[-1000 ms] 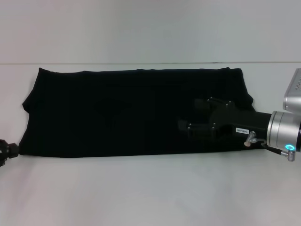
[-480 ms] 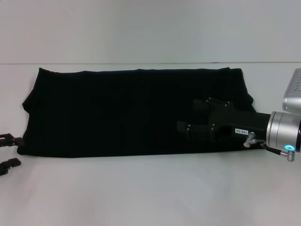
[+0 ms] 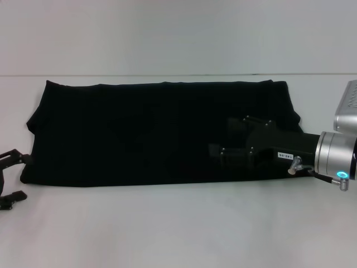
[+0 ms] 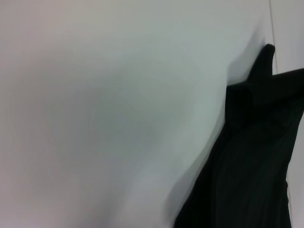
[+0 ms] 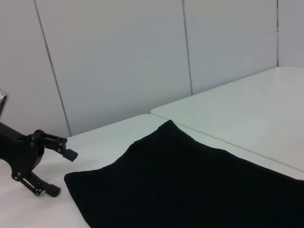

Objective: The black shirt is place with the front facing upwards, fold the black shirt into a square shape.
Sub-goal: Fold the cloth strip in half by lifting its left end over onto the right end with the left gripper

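Observation:
The black shirt (image 3: pixel 139 134) lies flat on the white table as a long strip, folded lengthwise. No print or label shows. My right gripper (image 3: pixel 221 139) is open and sits over the shirt's right part, with nothing between its fingers. My left gripper (image 3: pixel 15 176) is open at the table's left edge, just beside the shirt's near left corner and not holding it. The right wrist view shows the left gripper (image 5: pixel 54 166) open next to the shirt's corner (image 5: pixel 190 185). The left wrist view shows only the shirt's edge (image 4: pixel 251 166) on the table.
The white table (image 3: pixel 178 229) runs wide in front of the shirt. A seam in the table (image 3: pixel 167 75) crosses just behind the shirt. A pale panelled wall (image 5: pixel 118 57) stands beyond the table's left end.
My left gripper has come further into view at the left edge, and its fingers now spread wider beside the shirt's corner. The right gripper and the shirt have hardly moved.

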Controlling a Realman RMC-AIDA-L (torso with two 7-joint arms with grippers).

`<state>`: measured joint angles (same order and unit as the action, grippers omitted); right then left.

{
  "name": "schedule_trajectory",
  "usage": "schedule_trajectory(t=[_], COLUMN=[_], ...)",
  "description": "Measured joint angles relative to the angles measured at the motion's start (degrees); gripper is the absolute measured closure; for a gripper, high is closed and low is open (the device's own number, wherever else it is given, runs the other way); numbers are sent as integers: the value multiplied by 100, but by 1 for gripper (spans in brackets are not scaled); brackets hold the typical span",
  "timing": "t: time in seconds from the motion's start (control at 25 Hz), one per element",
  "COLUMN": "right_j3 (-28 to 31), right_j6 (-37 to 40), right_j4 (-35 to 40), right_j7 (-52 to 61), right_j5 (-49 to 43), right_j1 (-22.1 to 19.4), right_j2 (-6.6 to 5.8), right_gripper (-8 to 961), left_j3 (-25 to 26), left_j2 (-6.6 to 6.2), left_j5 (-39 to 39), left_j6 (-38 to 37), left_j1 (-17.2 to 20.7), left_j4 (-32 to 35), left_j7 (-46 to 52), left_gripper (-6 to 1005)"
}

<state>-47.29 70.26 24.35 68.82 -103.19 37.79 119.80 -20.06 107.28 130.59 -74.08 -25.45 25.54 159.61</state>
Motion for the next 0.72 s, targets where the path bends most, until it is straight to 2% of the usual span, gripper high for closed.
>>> schedule_trajectory(t=[0.2,0.72], right_j3=[0,0], right_j6=[3,6], right_j4=[0,0], right_j7=[-9,-8], right_j5=[-7,-11], right_j1=[2,0], right_j2=[5,9], right_gripper=[5,4], left_j3=[20,29], left_j2=[23,31], left_j5=[-53,-29], left_j6=[126,374], left_j1=[-9,-249], left_j4=[-16,-152], left_j7=[67,70], left_gripper=[48,49])
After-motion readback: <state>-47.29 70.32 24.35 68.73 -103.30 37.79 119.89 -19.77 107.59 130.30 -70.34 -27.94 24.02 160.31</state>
